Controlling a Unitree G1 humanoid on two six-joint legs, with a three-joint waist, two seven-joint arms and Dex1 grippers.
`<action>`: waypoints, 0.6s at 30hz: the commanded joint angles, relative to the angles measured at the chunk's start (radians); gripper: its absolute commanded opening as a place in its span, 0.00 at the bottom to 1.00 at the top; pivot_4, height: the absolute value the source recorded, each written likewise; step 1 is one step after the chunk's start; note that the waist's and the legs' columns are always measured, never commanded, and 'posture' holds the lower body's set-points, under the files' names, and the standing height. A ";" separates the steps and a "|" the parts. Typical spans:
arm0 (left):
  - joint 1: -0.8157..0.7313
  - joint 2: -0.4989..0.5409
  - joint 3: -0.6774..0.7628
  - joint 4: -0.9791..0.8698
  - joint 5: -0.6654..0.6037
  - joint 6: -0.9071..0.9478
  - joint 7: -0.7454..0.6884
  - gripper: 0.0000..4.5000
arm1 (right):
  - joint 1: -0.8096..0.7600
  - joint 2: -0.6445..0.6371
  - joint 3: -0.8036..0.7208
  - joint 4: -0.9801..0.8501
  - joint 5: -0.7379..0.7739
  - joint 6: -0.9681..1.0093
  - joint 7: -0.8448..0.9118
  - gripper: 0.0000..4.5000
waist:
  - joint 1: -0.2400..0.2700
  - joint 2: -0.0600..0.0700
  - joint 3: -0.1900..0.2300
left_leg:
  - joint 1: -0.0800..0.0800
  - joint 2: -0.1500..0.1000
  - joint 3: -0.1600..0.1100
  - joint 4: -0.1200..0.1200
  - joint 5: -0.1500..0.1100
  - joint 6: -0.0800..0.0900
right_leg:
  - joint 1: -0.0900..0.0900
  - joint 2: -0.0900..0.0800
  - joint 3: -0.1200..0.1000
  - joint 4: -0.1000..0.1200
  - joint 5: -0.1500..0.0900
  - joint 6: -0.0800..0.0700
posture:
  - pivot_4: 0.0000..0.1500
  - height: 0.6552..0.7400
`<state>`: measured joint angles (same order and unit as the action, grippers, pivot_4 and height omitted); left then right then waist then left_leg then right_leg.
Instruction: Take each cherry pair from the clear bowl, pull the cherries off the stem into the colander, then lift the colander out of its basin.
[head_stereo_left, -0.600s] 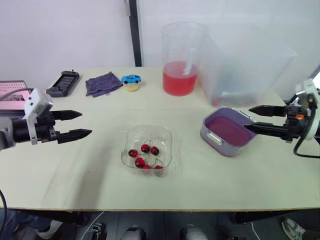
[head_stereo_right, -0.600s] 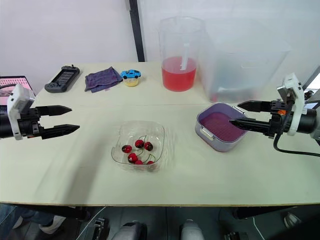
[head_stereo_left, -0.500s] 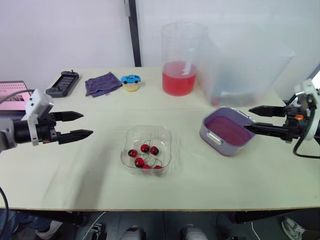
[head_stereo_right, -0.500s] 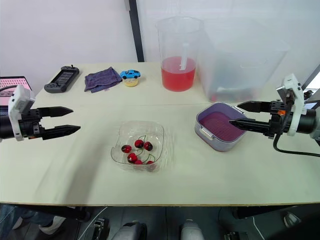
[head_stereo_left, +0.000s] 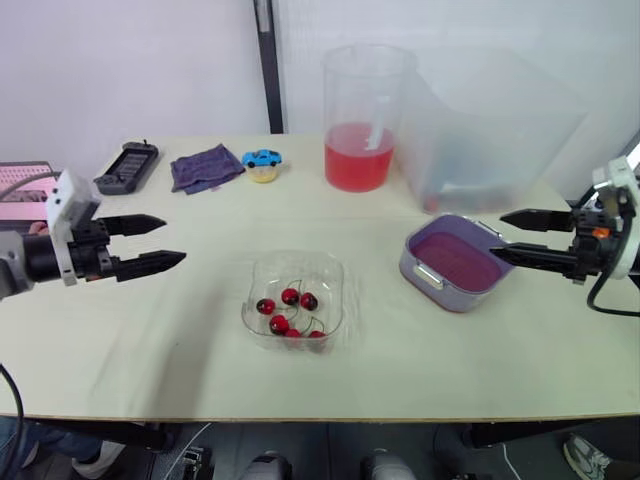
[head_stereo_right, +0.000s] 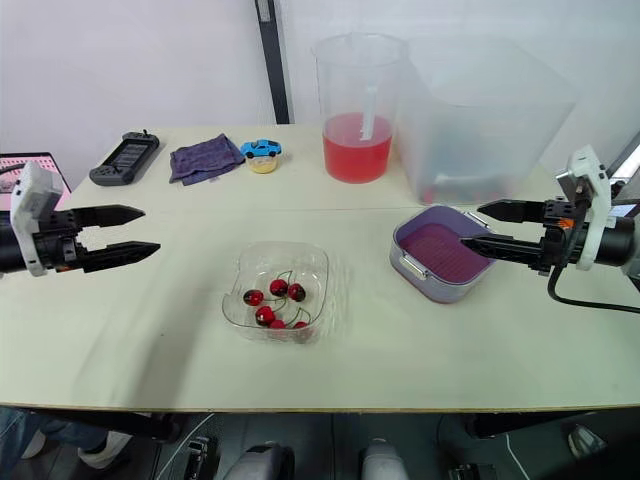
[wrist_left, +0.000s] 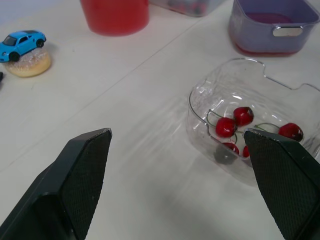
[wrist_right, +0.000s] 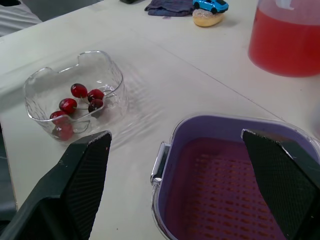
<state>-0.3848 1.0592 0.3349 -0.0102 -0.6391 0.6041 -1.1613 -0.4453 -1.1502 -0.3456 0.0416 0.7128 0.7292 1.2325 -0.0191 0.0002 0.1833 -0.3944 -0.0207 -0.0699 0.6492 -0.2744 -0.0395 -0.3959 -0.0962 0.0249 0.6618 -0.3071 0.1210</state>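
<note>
A clear bowl (head_stereo_left: 295, 262) sits mid-table holding several red cherries (head_stereo_left: 290, 297) joined by thin stems. To its right is a purple colander (head_stereo_left: 455, 262) nested in a lilac basin (head_stereo_left: 420, 277). My left gripper (head_stereo_left: 159, 242) hovers open well left of the bowl, fingers pointing toward it. At the table's right my right gripper (head_stereo_left: 503, 236) is open too, its fingertips just over the basin's right rim. The left wrist view shows the bowl (wrist_left: 235, 95) and cherries (wrist_left: 243, 115) between my fingers (wrist_left: 80, 170); the right wrist view shows the colander (wrist_right: 230, 190) and bowl (wrist_right: 80, 70).
Along the back stand a pitcher of red liquid (head_stereo_left: 362, 120) and a large clear tub (head_stereo_left: 490, 130). A purple cloth (head_stereo_left: 205, 166), a blue toy car on a cookie (head_stereo_left: 262, 163) and a black controller (head_stereo_left: 127, 166) lie back left. A pink item (head_stereo_left: 25, 184) sits at the left edge.
My left gripper has risen very slightly. The right gripper, the bowl and the colander are as before.
</note>
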 joint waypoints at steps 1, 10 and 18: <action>0.006 -0.001 0.049 -0.031 0.005 -0.023 0.027 0.98 | -0.026 -0.002 -0.023 -0.028 0.009 -0.007 -0.005 1.00 | -0.001 0.000 0.000 | 0.000 0.000 0.000 0.000 0.000 0.000 | 0.000 0.000 0.000 0.000 0.000 0.000 | 1.00 0.93; 0.102 -0.055 0.109 -0.120 0.027 -0.070 0.114 0.98 | -0.045 -0.008 0.023 -0.032 0.008 0.016 0.005 1.00 | 0.000 0.000 0.000 | 0.000 0.000 0.000 0.000 0.000 0.000 | 0.000 0.000 0.000 0.001 0.000 0.000 | 1.00 0.93; 0.242 -0.109 0.285 -0.295 -0.190 0.134 0.177 0.98 | -0.275 0.049 0.237 -0.067 -0.045 0.021 0.036 1.00 | -0.012 0.000 0.000 | 0.000 0.002 0.000 0.000 0.000 0.000 | -0.002 0.000 0.002 0.001 0.000 0.000 | 1.00 0.93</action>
<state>-0.1712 0.9536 0.5576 -0.2465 -0.7894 0.7122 -0.9983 -0.6767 -1.1066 -0.1334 0.0065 0.6755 0.7565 1.2481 -0.0312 0.0002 0.1833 -0.3943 -0.0194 -0.0714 0.6491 -0.2744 -0.0395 -0.3979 -0.0967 0.0268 0.6633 -0.3071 0.1210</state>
